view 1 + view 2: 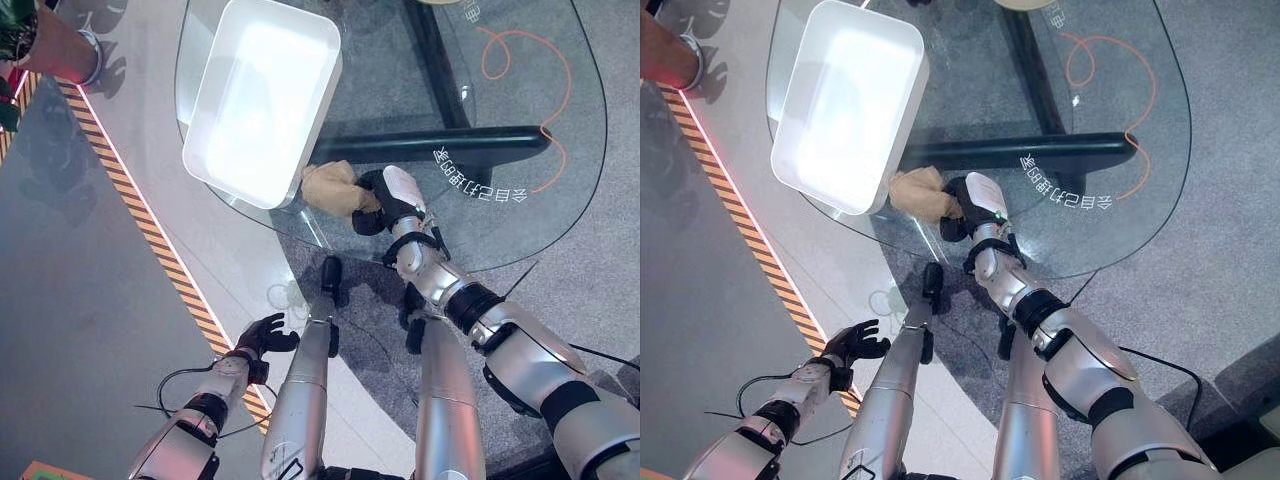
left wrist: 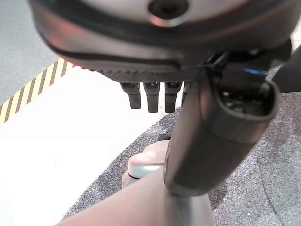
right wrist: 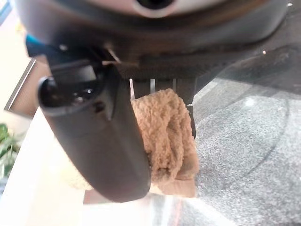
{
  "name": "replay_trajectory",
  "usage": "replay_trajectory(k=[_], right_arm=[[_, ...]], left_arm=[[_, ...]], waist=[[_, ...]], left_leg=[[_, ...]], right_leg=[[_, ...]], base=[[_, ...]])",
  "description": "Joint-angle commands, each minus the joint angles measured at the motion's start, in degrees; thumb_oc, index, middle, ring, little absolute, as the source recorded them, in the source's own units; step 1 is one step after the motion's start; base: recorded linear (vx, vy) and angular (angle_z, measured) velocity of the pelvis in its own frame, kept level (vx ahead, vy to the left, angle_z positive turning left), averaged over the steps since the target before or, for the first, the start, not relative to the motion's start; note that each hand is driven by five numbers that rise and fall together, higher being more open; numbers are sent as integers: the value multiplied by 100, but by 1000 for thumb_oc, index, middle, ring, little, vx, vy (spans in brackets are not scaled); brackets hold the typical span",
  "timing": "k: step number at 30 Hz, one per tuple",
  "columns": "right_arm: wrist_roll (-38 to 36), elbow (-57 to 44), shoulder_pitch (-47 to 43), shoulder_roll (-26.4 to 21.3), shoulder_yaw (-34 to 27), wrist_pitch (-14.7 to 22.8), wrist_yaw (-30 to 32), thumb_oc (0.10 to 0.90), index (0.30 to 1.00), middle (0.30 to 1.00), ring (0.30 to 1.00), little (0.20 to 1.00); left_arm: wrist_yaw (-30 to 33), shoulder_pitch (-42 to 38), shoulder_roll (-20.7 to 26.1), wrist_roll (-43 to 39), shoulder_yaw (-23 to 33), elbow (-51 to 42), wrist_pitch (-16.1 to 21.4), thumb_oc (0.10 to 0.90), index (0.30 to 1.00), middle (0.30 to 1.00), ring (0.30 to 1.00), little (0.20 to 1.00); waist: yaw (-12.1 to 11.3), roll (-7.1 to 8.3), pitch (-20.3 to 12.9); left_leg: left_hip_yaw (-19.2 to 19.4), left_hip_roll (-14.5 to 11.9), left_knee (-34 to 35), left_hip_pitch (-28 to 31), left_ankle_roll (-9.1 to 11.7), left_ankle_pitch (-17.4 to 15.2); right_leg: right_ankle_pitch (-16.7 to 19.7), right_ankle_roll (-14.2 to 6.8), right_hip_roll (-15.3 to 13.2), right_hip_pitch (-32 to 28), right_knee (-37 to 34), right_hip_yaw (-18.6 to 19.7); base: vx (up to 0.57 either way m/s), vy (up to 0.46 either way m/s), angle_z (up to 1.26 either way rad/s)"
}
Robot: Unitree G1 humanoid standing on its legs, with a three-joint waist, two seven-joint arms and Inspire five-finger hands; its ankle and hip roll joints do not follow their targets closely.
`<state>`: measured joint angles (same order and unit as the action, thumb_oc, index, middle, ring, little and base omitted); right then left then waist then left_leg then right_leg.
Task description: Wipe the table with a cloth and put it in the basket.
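Landmark: white basket [image 1: 225, 150], sitting on the left part of the glass table [image 1: 560, 190].

Left hand [image 1: 262, 333] hangs low, well below the basket and off the table edge, over the floor; fingers spread open, nothing in them. Idle.

Cloth [image 1: 333, 187]: tan, bunched, lying on the glass touching the basket's near right corner. Terry-like pile in the right wrist view; judged soft, light, limp, not fragile, likely to drape and trail when lifted.

Right hand [image 1: 385, 203] is just right of the cloth, fingers and thumb closed around its bunched end [image 3: 167, 136].

Judgement: gather the bulk rather than an edge, so no tail catches the basket rim on transfer.
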<state>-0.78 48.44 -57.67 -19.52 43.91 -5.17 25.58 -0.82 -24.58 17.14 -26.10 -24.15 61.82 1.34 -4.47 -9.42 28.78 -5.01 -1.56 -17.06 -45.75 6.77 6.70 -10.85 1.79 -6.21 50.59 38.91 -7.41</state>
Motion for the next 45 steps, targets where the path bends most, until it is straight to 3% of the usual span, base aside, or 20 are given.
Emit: replay_trajectory(k=[1,7,20,27,34,45], right_arm=[[-85,613,-929,-1163,-982,-401,1392,100,300,300,300,200],[-376,937,-928,-1704,-1326,-270,1567,100,300,300,300,200],[-857,1922,-714,-2181,-2043,71,1926,100,300,300,300,200],[-1014,2197,-460,-2417,-2406,-124,2102,100,300,300,300,200],[-1327,2439,-73,-2466,-2672,-272,2116,100,300,300,300,200],[-2437,2668,293,-2463,-3208,46,2267,100,300,300,300,200]], left_arm=[[-40,275,-114,-84,-149,226,-41,800,900,900,900,900],[-101,350,4,-148,-98,138,-59,800,900,900,900,900],[-171,382,150,-178,-24,96,-86,800,900,900,900,900],[-232,370,309,-183,69,57,-154,800,900,900,900,900],[-277,312,425,-202,131,112,-147,800,900,900,900,900],[-356,213,567,-163,256,279,-136,800,900,900,900,900]], waist=[[38,47,101],[83,30,101],[119,40,101],[135,126,101],[166,207,101],[195,286,101]], left_leg=[[620,366,-753,72,-599,-650],[622,373,-788,67,-628,-706],[586,355,-883,-8,-670,-793],[550,337,-874,-22,-692,-808],[523,325,-868,-60,-713,-813],[487,313,-894,-83,-721,-855]], right_leg=[[734,-193,169,-178,-811,142],[682,-181,180,-160,-780,164],[610,-168,189,-134,-716,167],[623,-193,219,-163,-743,150],[657,-212,251,-159,-781,144],[667,-256,263,-183,-799,145]], base=[[0,0,0],[-2,9,4],[-5,-8,0],[-3,-9,0],[-2,-9,1],[-1,-4,0]])
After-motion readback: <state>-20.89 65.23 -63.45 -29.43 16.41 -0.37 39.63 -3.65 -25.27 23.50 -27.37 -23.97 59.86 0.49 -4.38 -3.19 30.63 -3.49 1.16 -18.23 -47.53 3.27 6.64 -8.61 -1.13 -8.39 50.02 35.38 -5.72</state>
